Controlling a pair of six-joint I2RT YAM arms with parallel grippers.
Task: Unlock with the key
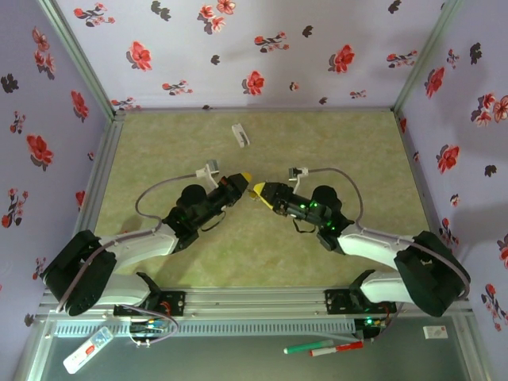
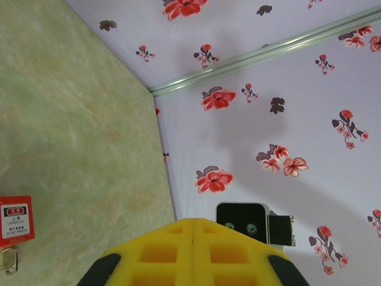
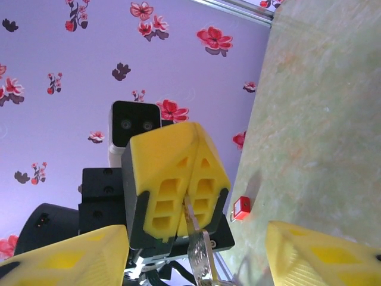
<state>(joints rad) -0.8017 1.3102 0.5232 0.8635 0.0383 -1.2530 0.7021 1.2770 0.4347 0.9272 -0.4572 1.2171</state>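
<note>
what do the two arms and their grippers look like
Both the left arm and right arm have white link shells and bulky black joints. A grey cable loops off each. The left gripper and right gripper have yellow jaws with rectangular cut-outs on black mounts. The right wrist shows green lights.
</note>
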